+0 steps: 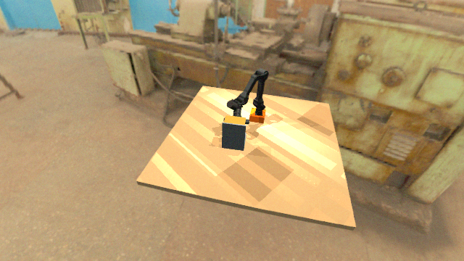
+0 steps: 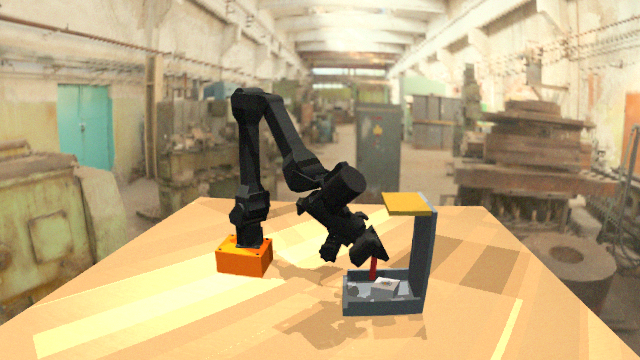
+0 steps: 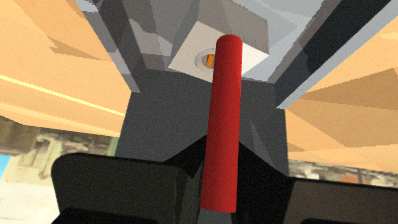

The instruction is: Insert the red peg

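Observation:
The red peg point(image 2: 373, 268) point(image 3: 227, 120) is held nearly upright in my gripper point(image 2: 374, 255) point(image 3: 218, 143), which is shut on its upper part. The gripper is at the open front of the box point(image 2: 423, 250) point(image 1: 233, 137) point(image 3: 155, 115), lower than the yellow roof point(image 2: 406, 203) point(image 1: 235, 119). The pale block point(image 2: 384, 289) point(image 3: 189, 49) stands on the box floor. In the wrist view, the peg's lower end overlaps the right part of the block's top, and the hole point(image 3: 207, 60) shows just left of the peg, partly covered by it. In the top view the back wall hides the peg.
The box has low side walls point(image 2: 382, 307) point(image 3: 325, 65) on both sides of the block and a tall back wall behind it. The roof juts from the top of that wall. The arm's orange base point(image 1: 257, 117) point(image 2: 240, 263) stands on the table point(image 1: 290, 196) point(image 2: 200, 320), facing the open front.

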Robot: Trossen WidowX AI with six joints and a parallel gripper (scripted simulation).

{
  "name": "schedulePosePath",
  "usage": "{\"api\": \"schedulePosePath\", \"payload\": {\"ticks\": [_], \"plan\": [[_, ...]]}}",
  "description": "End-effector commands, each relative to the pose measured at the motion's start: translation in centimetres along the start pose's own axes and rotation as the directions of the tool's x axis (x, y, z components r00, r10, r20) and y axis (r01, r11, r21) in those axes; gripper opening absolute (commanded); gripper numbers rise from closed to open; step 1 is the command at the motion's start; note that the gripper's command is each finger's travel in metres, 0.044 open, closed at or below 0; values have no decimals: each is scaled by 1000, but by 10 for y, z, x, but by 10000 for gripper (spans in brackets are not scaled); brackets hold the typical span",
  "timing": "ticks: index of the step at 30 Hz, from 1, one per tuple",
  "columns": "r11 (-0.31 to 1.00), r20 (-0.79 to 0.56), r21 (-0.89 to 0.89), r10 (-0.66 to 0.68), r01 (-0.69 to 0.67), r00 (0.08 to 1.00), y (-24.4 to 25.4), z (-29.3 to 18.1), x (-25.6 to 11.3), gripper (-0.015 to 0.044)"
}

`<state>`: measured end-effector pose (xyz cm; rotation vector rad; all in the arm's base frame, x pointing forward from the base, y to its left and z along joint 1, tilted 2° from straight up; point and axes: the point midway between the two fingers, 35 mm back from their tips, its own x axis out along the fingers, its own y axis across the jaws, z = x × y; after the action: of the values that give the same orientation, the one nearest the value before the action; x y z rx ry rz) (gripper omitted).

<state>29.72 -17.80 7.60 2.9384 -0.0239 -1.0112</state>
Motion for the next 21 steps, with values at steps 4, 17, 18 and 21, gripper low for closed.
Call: {"api": "schedulePosePath", "payload": {"ticks": [4,17,18,21], "plan": [[1000,-6,0,7,-7,1000,1,-5,2,0],[1000,-7,0,7,-7,1000,-2,-8,5,0],[1000,-7,0,7,-7,1000,-2,-8,6,0],[1000,-7,0,7,-7,1000,-2,-9,6,0]]}}
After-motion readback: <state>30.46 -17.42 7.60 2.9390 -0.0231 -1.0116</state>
